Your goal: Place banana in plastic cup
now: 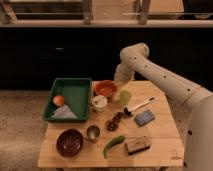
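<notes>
The plastic cup [125, 97], pale yellow-green, stands upright on the wooden table [160, 135] between the red bowl and the white-handled tool. My gripper [119, 83] hangs at the end of the white arm just above and behind the cup, over its left rim. No banana shows on the table; I cannot tell whether one is in the gripper.
A green tray [75, 89] at the left holds an orange [59, 100] and a white cloth. Near the cup stand a red bowl [105, 89], a white cup [99, 103] and a white-handled tool [140, 106]. Toward the front lie dark grapes [116, 120], a metal cup [93, 132], a dark bowl [69, 142], a green vegetable [113, 145], a blue block [144, 118] and a brown block [137, 145].
</notes>
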Robot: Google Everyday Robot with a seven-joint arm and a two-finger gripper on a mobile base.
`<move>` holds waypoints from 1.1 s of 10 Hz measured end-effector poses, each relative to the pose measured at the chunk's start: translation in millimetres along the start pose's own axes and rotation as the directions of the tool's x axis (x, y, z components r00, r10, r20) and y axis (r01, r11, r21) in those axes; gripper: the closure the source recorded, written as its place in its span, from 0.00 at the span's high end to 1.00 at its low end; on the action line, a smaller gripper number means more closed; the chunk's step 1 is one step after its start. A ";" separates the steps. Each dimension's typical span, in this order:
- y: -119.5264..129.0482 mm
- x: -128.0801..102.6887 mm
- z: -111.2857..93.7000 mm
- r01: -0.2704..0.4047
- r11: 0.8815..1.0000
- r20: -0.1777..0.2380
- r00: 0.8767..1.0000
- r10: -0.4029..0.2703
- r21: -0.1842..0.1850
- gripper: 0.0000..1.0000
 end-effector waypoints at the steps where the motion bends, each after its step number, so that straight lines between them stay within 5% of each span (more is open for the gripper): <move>1: 0.1 -2.9 2.2 0.025 1.000 0.019 0.999 -0.025 0.002 0.01; 5: 8.2 -8.6 7.1 0.126 0.992 0.121 0.985 -0.125 -0.002 0.01; 11: 31.5 -18.5 17.4 0.263 0.960 0.222 0.946 -0.236 -0.097 0.01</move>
